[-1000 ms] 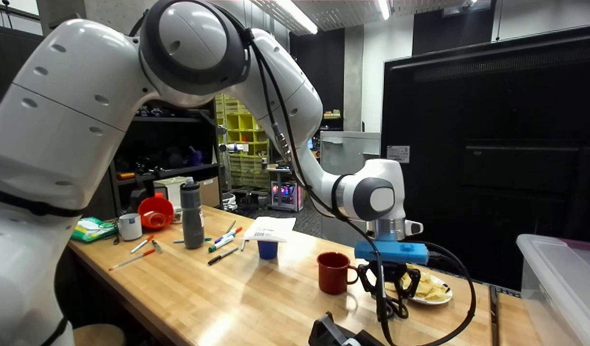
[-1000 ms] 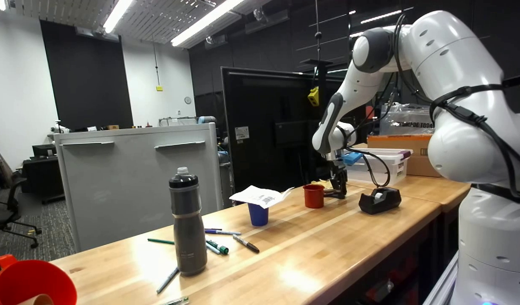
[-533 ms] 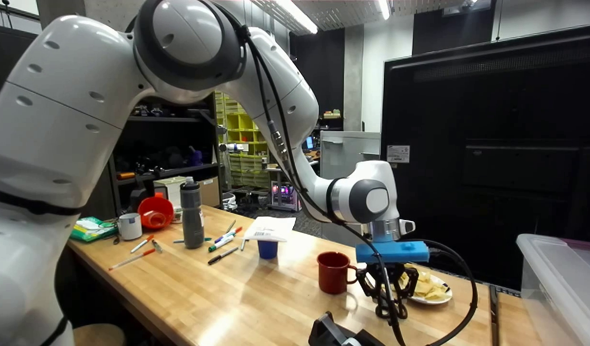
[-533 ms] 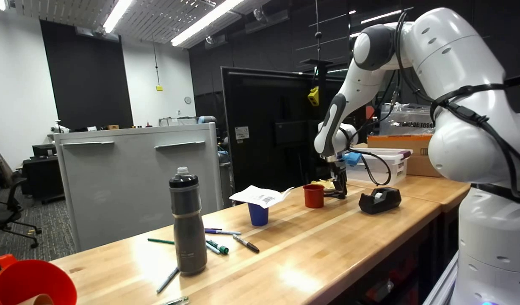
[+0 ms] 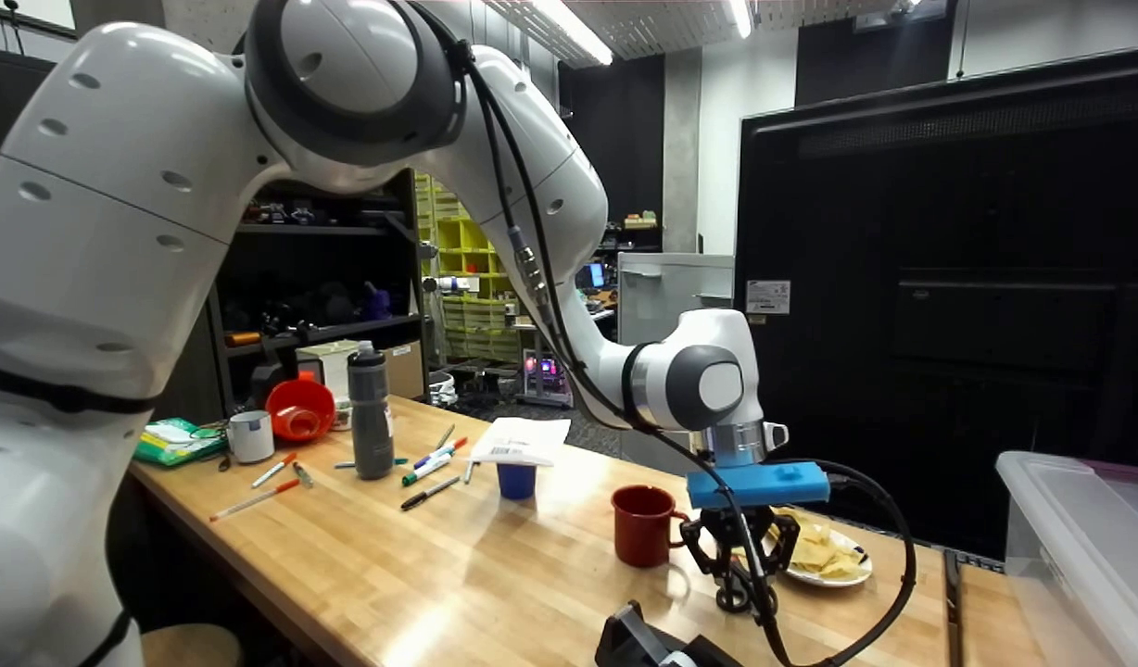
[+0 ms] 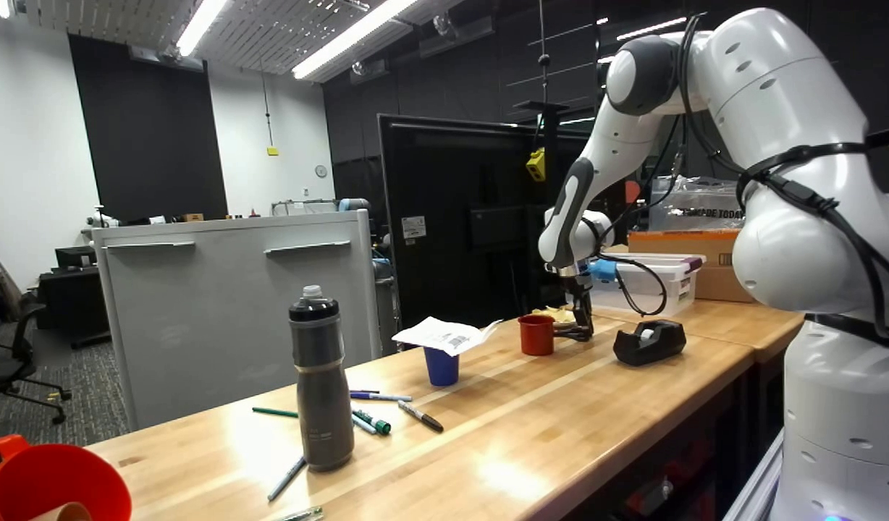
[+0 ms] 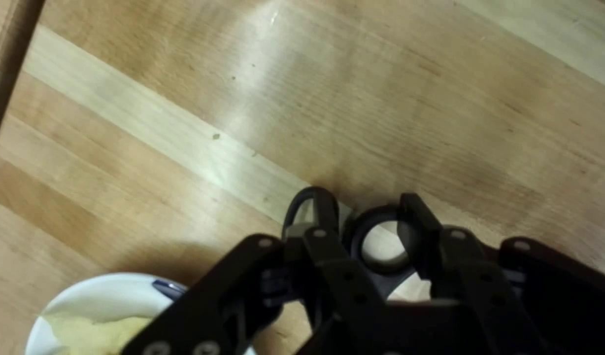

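As its jaws narrow, the gripper (image 7: pixel 369 207) stands partly spread astride one black loop of the scissors (image 7: pixel 354 240) | Scissors: beside the plate (image 7: pixel 98 296), inward of the far edge of the bench (image 5: pixel 532 593) | Grasp: seemingly incomplete

In an exterior view, the camera sits close beside the white jointed robot arm (image 5: pixel 356 65) and faces diagonally over the pale wooden counter (image 5: pixel 513 574), slightly downward. In an exterior view, a tall grey plastic bottle (image 6: pixel 325 420) stands near the camera, which looks lengthwise along the counter. Both exterior views share the round dark-red mug (image 5: pixel 638 533). The wrist view looks steeply down, close past the black pincer (image 7: pixel 369 217), sharing pale yellow chips (image 7: pixel 98 335) with them.
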Robot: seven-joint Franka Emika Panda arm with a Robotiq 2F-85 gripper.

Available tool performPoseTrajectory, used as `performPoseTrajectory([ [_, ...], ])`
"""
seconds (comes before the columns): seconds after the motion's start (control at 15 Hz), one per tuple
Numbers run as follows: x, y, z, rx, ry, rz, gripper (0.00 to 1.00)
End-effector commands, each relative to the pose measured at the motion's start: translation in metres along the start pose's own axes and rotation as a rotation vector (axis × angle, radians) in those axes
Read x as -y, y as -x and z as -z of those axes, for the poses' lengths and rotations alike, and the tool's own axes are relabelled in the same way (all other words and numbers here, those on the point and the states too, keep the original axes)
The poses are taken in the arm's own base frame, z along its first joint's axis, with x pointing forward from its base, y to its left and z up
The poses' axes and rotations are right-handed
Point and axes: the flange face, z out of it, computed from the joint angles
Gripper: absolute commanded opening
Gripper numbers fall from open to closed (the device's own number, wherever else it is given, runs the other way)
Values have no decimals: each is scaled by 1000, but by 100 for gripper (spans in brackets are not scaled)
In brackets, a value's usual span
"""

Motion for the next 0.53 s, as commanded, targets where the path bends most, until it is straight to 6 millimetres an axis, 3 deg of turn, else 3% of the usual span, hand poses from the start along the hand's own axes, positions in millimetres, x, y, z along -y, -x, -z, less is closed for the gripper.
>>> performPoseTrajectory([
  [0.0, 11, 4, 10, -7, 10, 65, 42],
  [0.47, 14, -8, 3, -7, -22, 81, 47],
])
